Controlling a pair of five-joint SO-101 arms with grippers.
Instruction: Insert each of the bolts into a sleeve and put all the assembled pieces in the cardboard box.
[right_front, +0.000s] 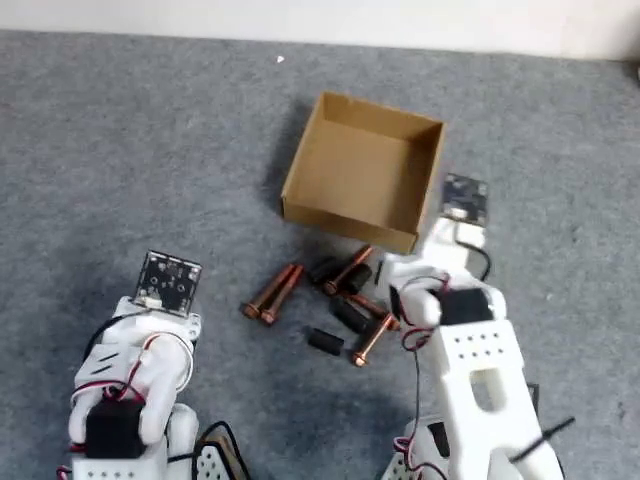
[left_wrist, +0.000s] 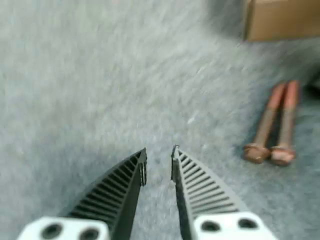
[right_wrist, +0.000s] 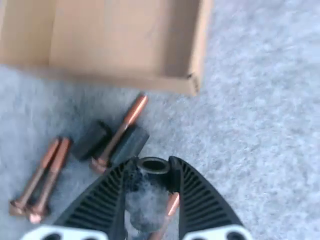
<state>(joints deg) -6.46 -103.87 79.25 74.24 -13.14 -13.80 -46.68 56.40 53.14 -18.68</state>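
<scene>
A grey, carpet-like felt covers the whole counter (right_front: 120, 130), its nap mottled and worn-looking. A pale band (right_front: 400, 20) of the room runs along the far edge; what it is cannot be told.

The white right arm (right_front: 480, 370) stands at the near edge and stretches toward the middle. The left arm (right_front: 130, 380) is folded lower beside it, over bare felt.

The cardboard box (right_front: 365, 170) sits open-topped and empty, straight ahead of the right gripper (right_wrist: 151, 167), with a strip of grey felt between them. Seen from the left gripper (left_wrist: 159, 152), the box is far ahead and off to the side, with just its corner showing.

The left gripper's jaws stand slightly apart with nothing between them, hovering over plain felt. A pair of copper bolts (left_wrist: 272, 132) lies ahead of them and to the side, shafts parallel and touching, heads toward the gripper.

The right gripper's jaws are clamped on a black sleeve (right_wrist: 153, 164), which sits between the tips with its open end up. Just ahead of those jaws, a single bolt (right_wrist: 122, 131) lies slanted toward the box, between two black sleeves (right_wrist: 90, 140) that touch or nearly touch it. Behind the held sleeve, under the gripper, the shaft of a further bolt (right_wrist: 170, 207) shows between the jaws.
</scene>
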